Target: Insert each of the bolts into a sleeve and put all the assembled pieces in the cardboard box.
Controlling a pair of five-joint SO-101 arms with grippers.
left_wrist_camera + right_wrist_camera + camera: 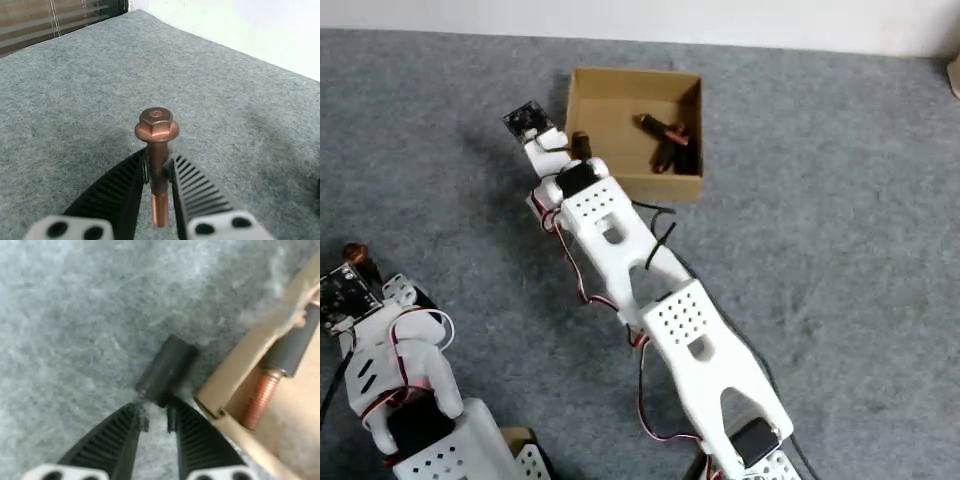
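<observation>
Over on the left of the grey carpet (820,220), the left gripper (157,167) is clamped on the shank of a copper hex-flange bolt (156,131), head sticking out past the tips. The right gripper (156,415) sits at the end of a black cylindrical sleeve (167,367) just outside the brown cardboard box (655,187), but I can't tell if it's actually got hold of it. Some bolt-and-sleeve assemblies (670,142) lie inside the box.

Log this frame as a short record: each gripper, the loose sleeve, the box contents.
left gripper: shut on copper bolt, hex head clear of the fingertips
right gripper: at black sleeve, just outside the box wall
cardboard box: holds assembled pieces
surface: grey carpet
</observation>
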